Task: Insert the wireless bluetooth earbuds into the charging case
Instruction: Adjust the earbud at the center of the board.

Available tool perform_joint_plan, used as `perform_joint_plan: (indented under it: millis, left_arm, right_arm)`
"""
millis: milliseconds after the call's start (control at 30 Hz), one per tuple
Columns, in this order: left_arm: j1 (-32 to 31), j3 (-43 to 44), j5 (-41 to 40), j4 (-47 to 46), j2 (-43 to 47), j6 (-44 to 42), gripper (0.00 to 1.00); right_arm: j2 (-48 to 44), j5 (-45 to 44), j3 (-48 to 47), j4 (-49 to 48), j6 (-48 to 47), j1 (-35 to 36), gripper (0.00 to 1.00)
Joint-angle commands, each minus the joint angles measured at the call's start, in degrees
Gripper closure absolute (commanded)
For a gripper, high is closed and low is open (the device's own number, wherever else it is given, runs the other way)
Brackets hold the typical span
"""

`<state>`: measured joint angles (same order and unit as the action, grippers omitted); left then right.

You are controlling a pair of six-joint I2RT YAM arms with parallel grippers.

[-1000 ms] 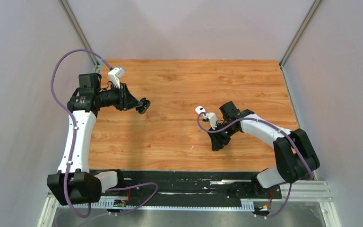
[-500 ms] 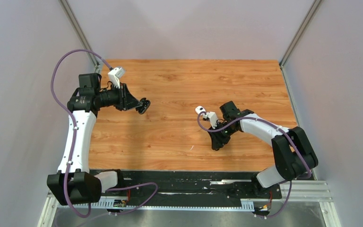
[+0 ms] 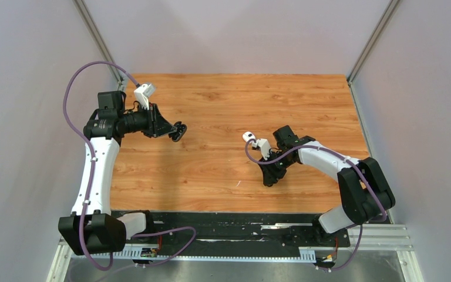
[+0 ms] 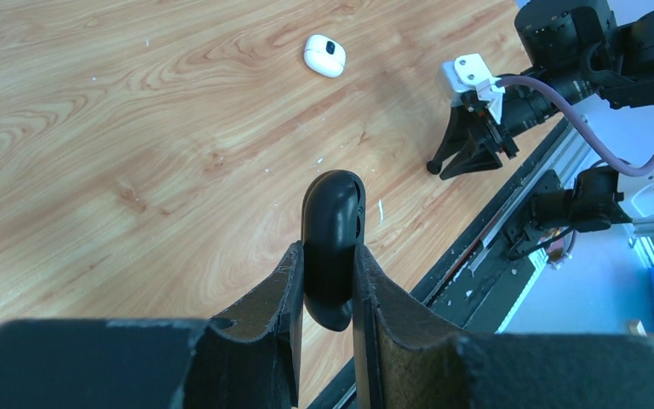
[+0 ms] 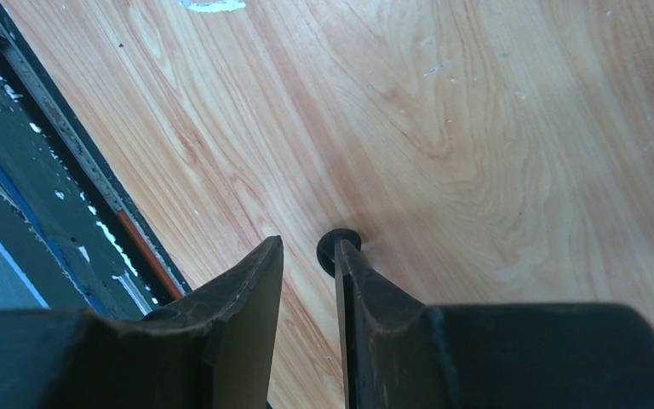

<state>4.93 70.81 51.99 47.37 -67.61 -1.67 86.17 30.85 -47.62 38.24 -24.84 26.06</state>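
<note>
The white pebble-shaped charging case [image 4: 324, 54] with a dark patch lies on the wooden table, also in the top view [image 3: 248, 137], just left of the right wrist. My left gripper [image 4: 325, 251] is shut on a black rounded glossy object [image 4: 334, 204] and holds it above the table at the left [image 3: 178, 131]. My right gripper [image 5: 308, 243] points down at the table near the front [image 3: 267, 182], its jaws a narrow gap apart with nothing between them. A small black round piece [image 5: 332, 249] lies on the wood at its right fingertip. No white earbuds show.
The wooden table [image 3: 211, 100] is bounded by grey walls on three sides. A black rail [image 3: 241, 226] runs along the near edge, also in the right wrist view [image 5: 43, 170]. A small white fleck [image 3: 238, 184] lies left of the right gripper.
The right arm's elbow has shifted very slightly left. Both grippers stay where they were.
</note>
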Motion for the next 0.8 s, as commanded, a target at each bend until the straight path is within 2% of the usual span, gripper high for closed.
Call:
perform_joint_plan:
  millis: [0,200,300,767]
  left_arm:
    - [-0.23,0.89,0.75,-1.00,1.02,-0.36,1.00]
    - [-0.26,1.18,0.49,-0.25,1.04,-0.69,1.00]
    - [-0.29,1.18,0.84,-0.26,0.73,-0.70,1.00]
    - [-0.23,1.13,0.75,-0.69,0.74,-0.53,1.00]
  right_arm:
    - [-1.36,-1.34,-0.07,-1.49,-1.72,-0.40,0.69]
    - [-4.38,-0.07,-3.92,2.87,-5.91,-0.62,0.65]
    - [-4.52,1.69,-3.31,5.25,-8.33,-0.45,0.67]
    - [-2.18,2.90,0.52,4.41,-13.25,-0.29,0.72]
